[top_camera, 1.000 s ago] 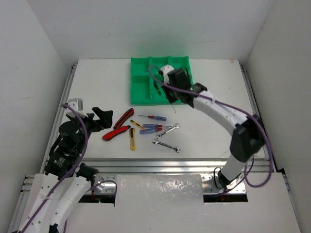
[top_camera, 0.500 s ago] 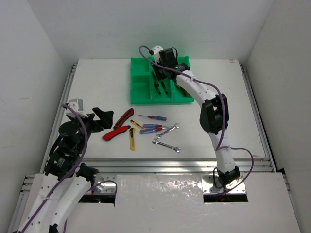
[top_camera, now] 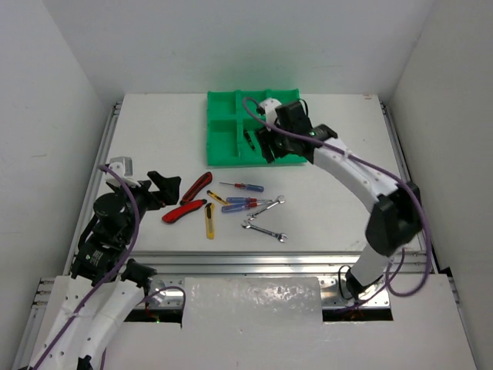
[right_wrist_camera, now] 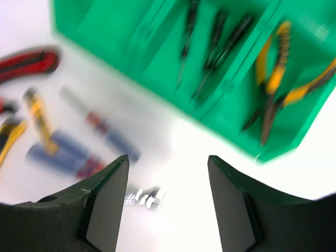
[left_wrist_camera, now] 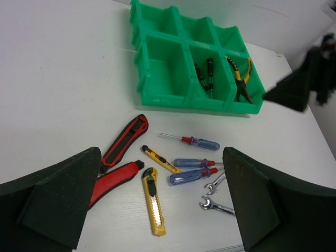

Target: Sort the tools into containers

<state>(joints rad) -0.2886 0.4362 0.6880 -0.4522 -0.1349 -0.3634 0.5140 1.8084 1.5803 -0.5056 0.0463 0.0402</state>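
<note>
The green tray [top_camera: 231,127] of containers stands at the back of the table. Dark screwdrivers [right_wrist_camera: 215,34] lie in its near middle compartment and yellow-handled pliers [right_wrist_camera: 278,79] in the near right one. My right gripper [top_camera: 266,149] hovers over the tray's near rim, open, with nothing between its fingers [right_wrist_camera: 167,160]. On the table lie two red-black utility knives [left_wrist_camera: 125,142], two yellow box cutters [left_wrist_camera: 154,202], blue screwdrivers [left_wrist_camera: 199,143] and silver wrenches [left_wrist_camera: 216,206]. My left gripper [top_camera: 158,189] stands open and empty, left of these tools.
The tray's near left compartment [left_wrist_camera: 164,73] and its far row show nothing inside. White walls close in the table on three sides. A metal rail [top_camera: 269,258] runs along the near edge.
My right gripper reached out over the tray, opened, and has drawn back to its near rim. The thin tool it carried is out of its jaws. The left arm stayed still.
</note>
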